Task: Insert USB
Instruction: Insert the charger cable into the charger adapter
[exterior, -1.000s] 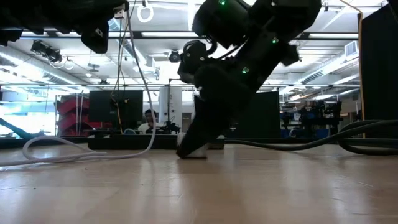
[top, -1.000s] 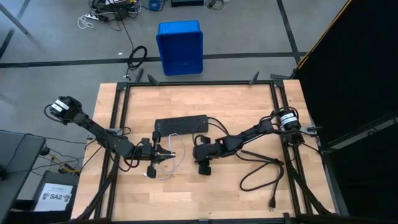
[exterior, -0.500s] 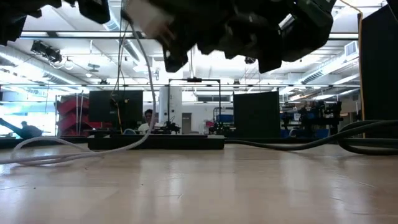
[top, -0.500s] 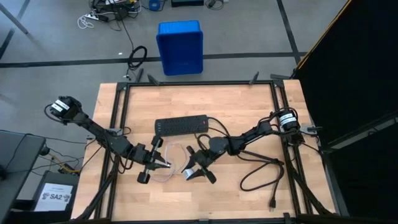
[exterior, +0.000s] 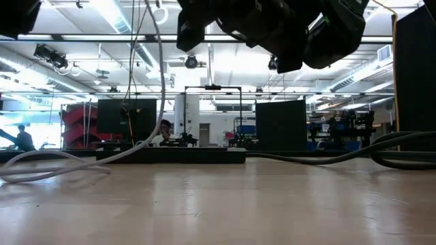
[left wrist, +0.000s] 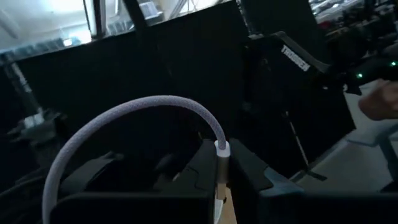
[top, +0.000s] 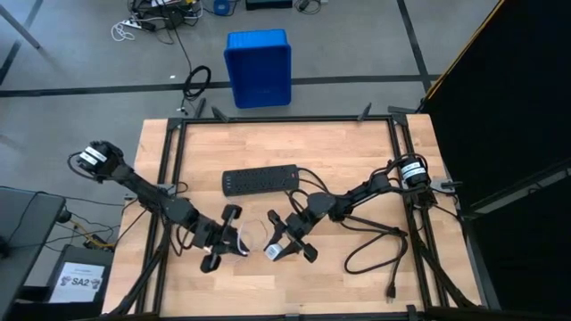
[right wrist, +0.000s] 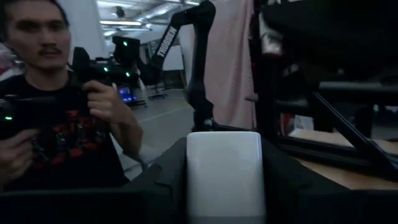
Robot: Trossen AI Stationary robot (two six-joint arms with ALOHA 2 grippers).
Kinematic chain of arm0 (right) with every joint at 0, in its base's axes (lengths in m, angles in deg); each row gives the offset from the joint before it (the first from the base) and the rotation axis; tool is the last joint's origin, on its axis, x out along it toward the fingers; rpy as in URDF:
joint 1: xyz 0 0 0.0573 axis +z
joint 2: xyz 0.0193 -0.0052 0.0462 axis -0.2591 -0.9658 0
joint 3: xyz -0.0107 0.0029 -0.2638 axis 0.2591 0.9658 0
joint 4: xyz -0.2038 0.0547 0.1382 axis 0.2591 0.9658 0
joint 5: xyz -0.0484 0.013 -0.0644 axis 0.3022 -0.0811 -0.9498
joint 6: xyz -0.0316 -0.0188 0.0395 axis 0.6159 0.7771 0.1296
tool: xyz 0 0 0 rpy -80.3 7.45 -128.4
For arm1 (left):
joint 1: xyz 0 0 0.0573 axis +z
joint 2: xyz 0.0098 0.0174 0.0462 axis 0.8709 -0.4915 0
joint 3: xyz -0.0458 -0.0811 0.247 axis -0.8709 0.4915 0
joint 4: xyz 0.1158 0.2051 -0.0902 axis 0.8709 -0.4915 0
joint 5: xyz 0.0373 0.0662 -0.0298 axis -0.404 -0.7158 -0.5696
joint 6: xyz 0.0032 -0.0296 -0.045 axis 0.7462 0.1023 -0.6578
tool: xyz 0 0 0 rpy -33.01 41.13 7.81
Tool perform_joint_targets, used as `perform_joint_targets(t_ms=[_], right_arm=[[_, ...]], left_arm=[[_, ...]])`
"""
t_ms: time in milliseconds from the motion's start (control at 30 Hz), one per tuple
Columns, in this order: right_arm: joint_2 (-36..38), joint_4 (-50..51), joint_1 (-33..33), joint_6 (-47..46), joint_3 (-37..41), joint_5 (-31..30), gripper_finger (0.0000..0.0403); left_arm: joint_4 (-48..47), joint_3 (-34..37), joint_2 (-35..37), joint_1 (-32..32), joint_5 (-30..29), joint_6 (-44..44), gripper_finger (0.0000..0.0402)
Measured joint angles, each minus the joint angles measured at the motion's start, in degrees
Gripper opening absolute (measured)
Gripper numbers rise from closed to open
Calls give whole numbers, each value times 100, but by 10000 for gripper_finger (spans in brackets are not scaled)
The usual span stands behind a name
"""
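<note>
Left gripper (top: 234,242): raised off the table, fingers pinched on the plug end of the USB (left wrist: 155,109). In the left wrist view the plug (left wrist: 219,180) stands upright between the two dark fingers (left wrist: 249,171), a small white collar at its top, and the cable arches out of it in a smooth curve. Cable is thin, whitish-grey, with a fine braided look. In the high view its loop shows between the two grippers, just right of the left one. In the low view it hangs down from above and trails along the wood at far left.

Right gripper (top: 276,251): also lifted, close beside the left, facing it. Fingers clamped on a white adapter (right wrist: 224,172), a smooth block with rounded corners and flat faces.

Black power strip (top: 260,180): long, rectangular, flat on the table (top: 357,152) farther back. A thick black cord (top: 375,245) loops at the right side. Tabletop is pale wood planks inside a dark metal frame.

Beyond the table, a person (right wrist: 56,118) holds dark control handles. Blue bin (top: 258,67) on the floor.
</note>
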Motion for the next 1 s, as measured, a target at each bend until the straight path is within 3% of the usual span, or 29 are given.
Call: perform_joint_targets(t_ms=[567,1000], right_arm=[[5,89,-13,3,-4,435,110],[7,139,-13,-280,-4,701,110]], left_arm=[[-31,-1379,-1726,792,1519,-278,3],[-224,-1431,-1823,843,1863,-323,3]])
